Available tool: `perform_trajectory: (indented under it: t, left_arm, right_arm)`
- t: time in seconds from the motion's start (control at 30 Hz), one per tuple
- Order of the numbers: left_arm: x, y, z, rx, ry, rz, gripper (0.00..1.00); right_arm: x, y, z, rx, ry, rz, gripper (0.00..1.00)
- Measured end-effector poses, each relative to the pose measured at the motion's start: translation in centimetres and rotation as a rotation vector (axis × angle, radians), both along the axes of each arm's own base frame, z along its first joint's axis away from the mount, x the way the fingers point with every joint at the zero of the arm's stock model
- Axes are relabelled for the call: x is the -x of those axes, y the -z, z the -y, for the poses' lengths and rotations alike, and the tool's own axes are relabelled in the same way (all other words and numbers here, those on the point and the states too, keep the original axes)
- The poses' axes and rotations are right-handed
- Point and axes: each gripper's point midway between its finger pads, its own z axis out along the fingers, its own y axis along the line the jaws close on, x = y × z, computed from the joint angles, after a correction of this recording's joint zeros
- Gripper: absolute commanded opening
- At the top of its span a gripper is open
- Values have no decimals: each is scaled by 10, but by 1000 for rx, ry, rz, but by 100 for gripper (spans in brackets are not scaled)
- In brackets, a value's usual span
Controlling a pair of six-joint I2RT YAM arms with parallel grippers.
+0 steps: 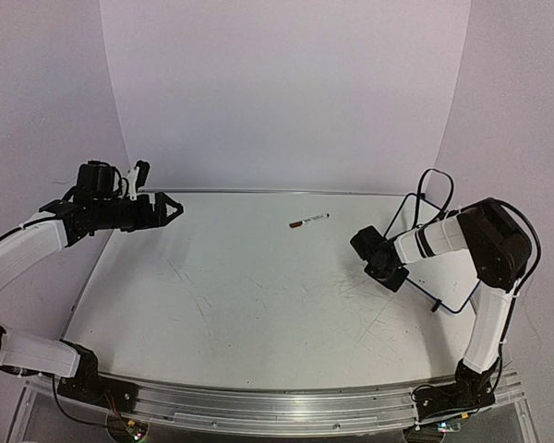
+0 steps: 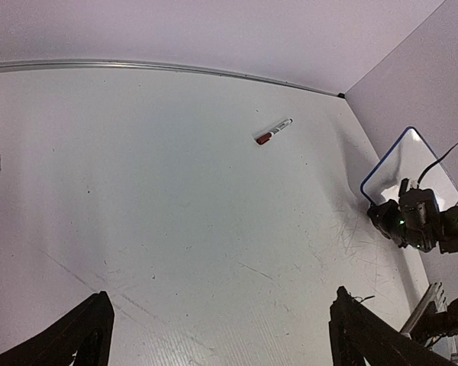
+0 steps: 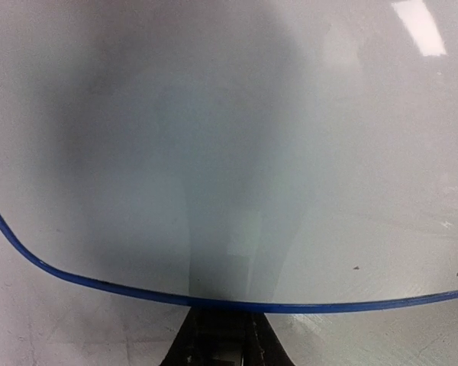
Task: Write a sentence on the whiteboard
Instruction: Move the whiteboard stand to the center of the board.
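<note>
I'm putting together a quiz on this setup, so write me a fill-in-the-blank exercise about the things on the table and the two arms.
1. The marker lying on the table has a ___ end.
2. The whiteboard has a thin ___ rim.
3. The left gripper stands wide ___, holding nothing.
4. The arm reaching the whiteboard is the ___ one.
Missing words: red; blue; open; right.

Left end effector [image 2: 221, 305] spread, right end effector [image 3: 217, 334] clamped.

Soft even light; rt-wrist view blurry, glare top-right, dark shadow on whiteboard [image 3: 214, 114].
</note>
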Motion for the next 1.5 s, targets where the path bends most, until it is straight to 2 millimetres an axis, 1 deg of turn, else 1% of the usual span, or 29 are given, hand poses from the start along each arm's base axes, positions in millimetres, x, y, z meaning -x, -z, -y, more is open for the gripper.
perform_trajectory:
  t: [0.07, 0.17, 0.23, 0.37, 0.5, 0.63, 0.7, 0.8, 0.93, 1.07, 1.13, 1.33, 1.43, 1.5]
  left_arm:
    - [0, 0, 0, 0, 0, 0, 99]
    - [0, 0, 0, 0, 0, 0, 99]
    - [0, 0, 0, 0, -1, 0, 99]
    - [2, 4, -2, -1, -12, -8, 99]
    - [4, 9, -6, -8, -30, -17, 100]
    - [5, 13, -7, -3, -44, -31, 99]
    - [6, 15, -8, 1, -50, -40, 99]
    - [8, 18, -10, 6, -65, -52, 99]
    - [9, 25, -13, 9, -92, -72, 99]
    - [9, 32, -18, 6, -125, -91, 99]
    - [8, 33, -19, 7, -139, -97, 99]
    - [9, 41, -22, 18, -170, -123, 99]
    - [9, 46, -24, 23, -182, -133, 99]
    - [10, 50, -24, 29, -191, -143, 99]
  right_arm:
    - [2, -1, -4, 17, -18, -2, 10]
    - [5, -3, -15, 36, -62, -5, 6]
    - [5, -6, -27, 41, -97, 0, 3]
    - [2, -14, -56, 35, -171, 20, 0]
    - [-2, -19, -97, 37, -277, 38, 0]
    - [4, -20, -149, 51, -419, 46, 0]
    - [11, -20, -178, 47, -498, 48, 0]
    - [23, -19, -216, 38, -609, 46, 0]
    - [41, -17, -260, 30, -742, 44, 0]
    - [57, -10, -294, 36, -844, 34, 0]
    - [64, -7, -306, 45, -883, 32, 0]
    - [84, -9, -348, 32, -973, 52, 0]
    - [90, -11, -368, 12, -998, 68, 0]
    - [91, -10, -378, 2, -1002, 77, 0]
